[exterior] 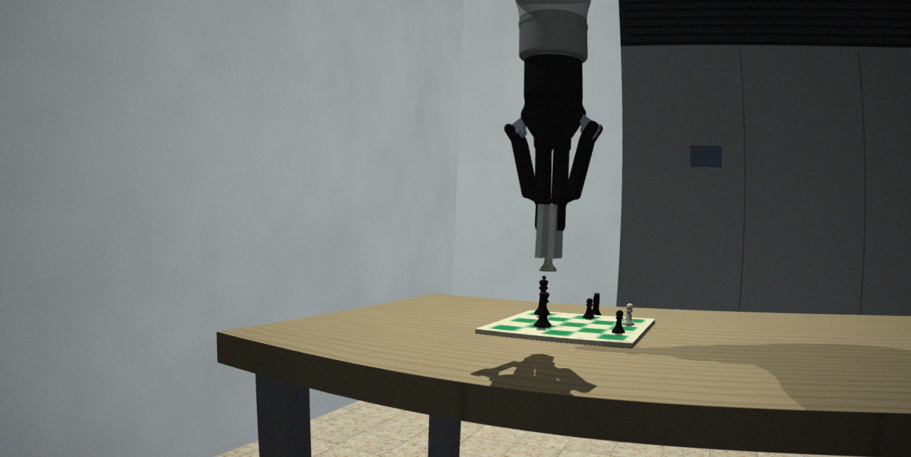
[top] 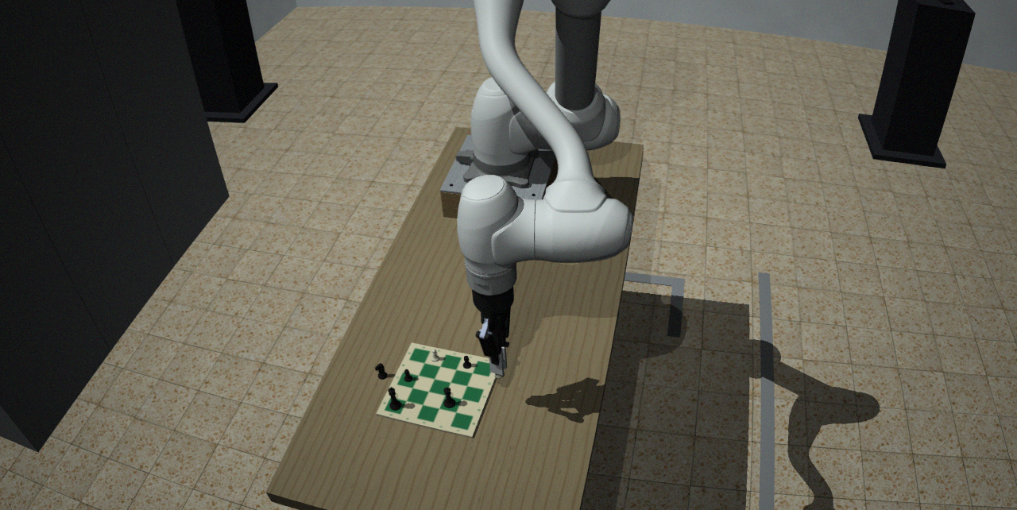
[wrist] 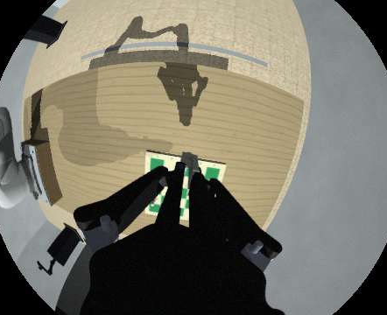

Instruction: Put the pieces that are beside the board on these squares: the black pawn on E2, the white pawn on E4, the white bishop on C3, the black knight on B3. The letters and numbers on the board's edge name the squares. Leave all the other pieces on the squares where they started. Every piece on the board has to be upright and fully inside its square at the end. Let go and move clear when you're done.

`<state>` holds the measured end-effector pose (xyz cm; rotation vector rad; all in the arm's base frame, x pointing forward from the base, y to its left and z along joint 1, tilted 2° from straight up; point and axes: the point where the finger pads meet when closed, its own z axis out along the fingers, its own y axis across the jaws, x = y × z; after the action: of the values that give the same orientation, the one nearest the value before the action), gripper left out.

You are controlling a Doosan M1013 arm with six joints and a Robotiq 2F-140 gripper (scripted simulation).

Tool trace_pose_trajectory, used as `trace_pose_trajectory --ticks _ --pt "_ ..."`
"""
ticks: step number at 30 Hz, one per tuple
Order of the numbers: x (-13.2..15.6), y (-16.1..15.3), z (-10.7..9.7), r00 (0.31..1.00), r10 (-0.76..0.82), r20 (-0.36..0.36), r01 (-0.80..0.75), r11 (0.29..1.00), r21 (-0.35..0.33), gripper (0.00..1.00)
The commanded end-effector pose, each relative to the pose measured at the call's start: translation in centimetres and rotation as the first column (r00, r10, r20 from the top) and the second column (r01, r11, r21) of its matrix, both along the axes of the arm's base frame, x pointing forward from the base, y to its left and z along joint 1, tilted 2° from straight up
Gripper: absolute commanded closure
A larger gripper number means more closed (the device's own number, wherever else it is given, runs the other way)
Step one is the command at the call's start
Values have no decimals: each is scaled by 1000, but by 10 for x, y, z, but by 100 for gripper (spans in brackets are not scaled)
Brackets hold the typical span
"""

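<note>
The chessboard (top: pixel 472 430) (exterior: pixel 554 338) (wrist: pixel 148 159) was checkered in green and cream, with a cream border. Its pawn (top: pixel 435 356) (exterior: pixel 629 315) was white, the knight (top: pixel 381 371) black. Brown grain lines striped the tan wooden table (top: pixel 341 450) (exterior: pixel 356 339) (wrist: pixel 246 127). Rust-brown flecks dotted the beige floor tiles (top: pixel 739 151) (exterior: pixel 356 432) (wrist: pixel 228 31). The arm (top: pixel 576 229) (exterior: pixel 552 33) (wrist: pixel 5 184) was white, the gripper (top: pixel 499 368) (exterior: pixel 548 250) (wrist: pixel 187 160) black with grey fingertips.

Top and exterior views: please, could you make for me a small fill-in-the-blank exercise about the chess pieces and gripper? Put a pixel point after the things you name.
The gripper (top: pixel 498 368) (exterior: pixel 548 255) (wrist: pixel 187 160) holds the white ____.
The black ____ stands beside the board (top: pixel 419 421) (exterior: pixel 554 337) (wrist: pixel 167 156).
The board's darker squares (top: pixel 462 421) (exterior: pixel 614 337) (wrist: pixel 157 162) are ____.
The only white piece (top: pixel 435 356) (exterior: pixel 629 314) (wrist: pixel 153 201) standing on the board is a ____.

bishop; knight; green; pawn
</note>
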<state>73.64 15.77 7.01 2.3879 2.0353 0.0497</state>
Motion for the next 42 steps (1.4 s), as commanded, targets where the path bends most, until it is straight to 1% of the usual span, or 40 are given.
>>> trace_pose_trajectory --ticks 1,4,5,7,8,9,10,11,12,13,14,15,16,32,35,39,41,42 --pt "1 -3 3 1000 -4 -3 4 1000 0 100" --pt "1 -5 3 1000 -12 -3 12 1000 1 100" --pt "1 -14 3 998 -56 -4 56 998 2 100" --pt "1 -14 3 998 -56 -4 56 998 2 100" --pt "0 -33 4 989 -148 -6 148 989 4 100" --pt "-1 -59 4 962 -273 -9 273 962 6 100" --pt "-3 -88 5 931 -365 -10 365 931 8 100" --pt "-3 -88 5 914 -406 -12 406 914 8 100" --pt "-6 -114 6 878 -479 -14 479 877 10 100" --pt "-6 -114 6 854 -520 -16 520 854 10 100" --pt "-9 -132 6 809 -587 -18 588 809 11 100" --pt "-9 -132 6 803 -596 -18 596 803 11 100" --pt "-11 -141 7 776 -631 -20 631 775 11 100" --pt "-11 -142 5 770 -637 -20 637 770 11 100" --pt "-11 -142 1 770 -637 -20 638 770 11 100" --pt "-11 -142 -11 770 -637 -20 638 770 11 100" --pt "-11 -142 -11 770 -637 -20 638 770 11 100" --pt "-10 -142 -15 770 -637 -20 638 770 11 100"
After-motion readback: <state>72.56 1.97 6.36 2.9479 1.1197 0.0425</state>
